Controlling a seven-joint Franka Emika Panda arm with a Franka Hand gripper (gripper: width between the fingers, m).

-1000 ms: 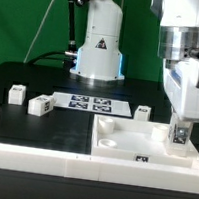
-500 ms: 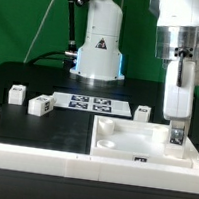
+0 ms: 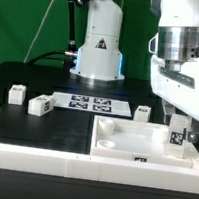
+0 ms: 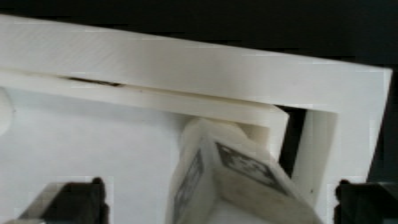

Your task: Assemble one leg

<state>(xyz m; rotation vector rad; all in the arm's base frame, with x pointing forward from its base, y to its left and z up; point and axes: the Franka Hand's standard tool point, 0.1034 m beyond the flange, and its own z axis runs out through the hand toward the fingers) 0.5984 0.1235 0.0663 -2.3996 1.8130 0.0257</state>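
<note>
At the panel's [image 3: 133, 140] near corner on the exterior view's right, I have the gripper [image 3: 177, 130] open around one leg [image 3: 177, 136], tag outward, upright in the corner so it can seat in its socket, I judge. The wrist view shows that leg [image 4: 235, 168] between the fingers [image 4: 75, 200]. Three spare legs (one [image 3: 40, 103] beside the marker board [image 3: 91, 104]) wait on the worktop [image 3: 44, 126].

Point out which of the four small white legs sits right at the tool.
The leg at the panel's near corner on the exterior view's right, directly below the tool. The other three stand loose on the black table: two at the exterior view's left, one behind the panel.
</note>
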